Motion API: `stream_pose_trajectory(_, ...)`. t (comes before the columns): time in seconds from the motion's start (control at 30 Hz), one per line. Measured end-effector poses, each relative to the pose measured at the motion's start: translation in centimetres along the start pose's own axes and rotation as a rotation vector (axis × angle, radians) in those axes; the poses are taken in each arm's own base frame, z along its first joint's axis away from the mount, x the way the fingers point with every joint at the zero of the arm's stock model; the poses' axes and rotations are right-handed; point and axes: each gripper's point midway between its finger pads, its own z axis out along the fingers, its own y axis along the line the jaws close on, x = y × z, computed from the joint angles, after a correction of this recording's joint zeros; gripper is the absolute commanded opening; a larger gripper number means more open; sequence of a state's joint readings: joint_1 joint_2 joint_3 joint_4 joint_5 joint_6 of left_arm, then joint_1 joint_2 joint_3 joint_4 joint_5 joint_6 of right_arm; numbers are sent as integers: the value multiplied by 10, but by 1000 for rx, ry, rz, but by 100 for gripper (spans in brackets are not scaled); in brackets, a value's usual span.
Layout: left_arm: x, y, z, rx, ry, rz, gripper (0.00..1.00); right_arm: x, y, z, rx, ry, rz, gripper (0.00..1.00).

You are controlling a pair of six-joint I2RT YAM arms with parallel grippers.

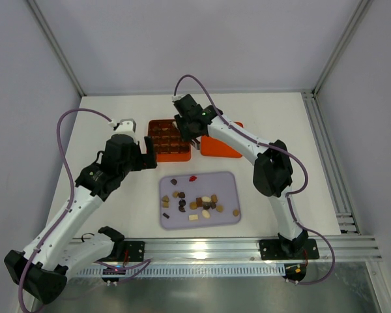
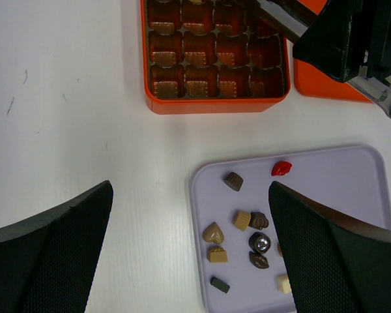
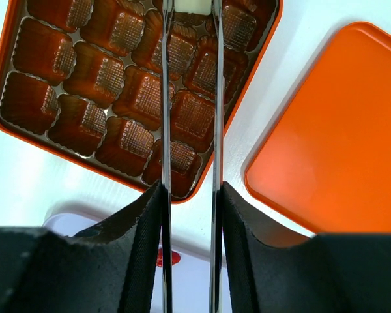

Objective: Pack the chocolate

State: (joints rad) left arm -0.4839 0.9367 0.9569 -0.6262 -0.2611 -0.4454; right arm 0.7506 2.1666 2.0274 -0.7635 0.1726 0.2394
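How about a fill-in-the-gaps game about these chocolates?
The chocolates lie on a purple ____. The orange box has its ____ lying beside it. The left gripper is wide ____.
Missing words: tray, lid, open.

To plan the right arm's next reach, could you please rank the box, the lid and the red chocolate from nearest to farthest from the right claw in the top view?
1. Box: directly under the right claw.
2. Lid: just right of it, beside the box.
3. Red chocolate: nearer the bases, on the tray.
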Motion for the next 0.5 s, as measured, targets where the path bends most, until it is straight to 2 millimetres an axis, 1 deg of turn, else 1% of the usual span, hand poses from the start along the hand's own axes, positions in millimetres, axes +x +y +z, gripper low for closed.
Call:
stream_pose_trajectory(0.3,0,0,0,0,0,0,100,-1,0,-1,-1,-2,0,44)
stream_pose_trajectory(0.5,0,0,0,0,0,0,100,-12,0,-7,2,-27,3,45)
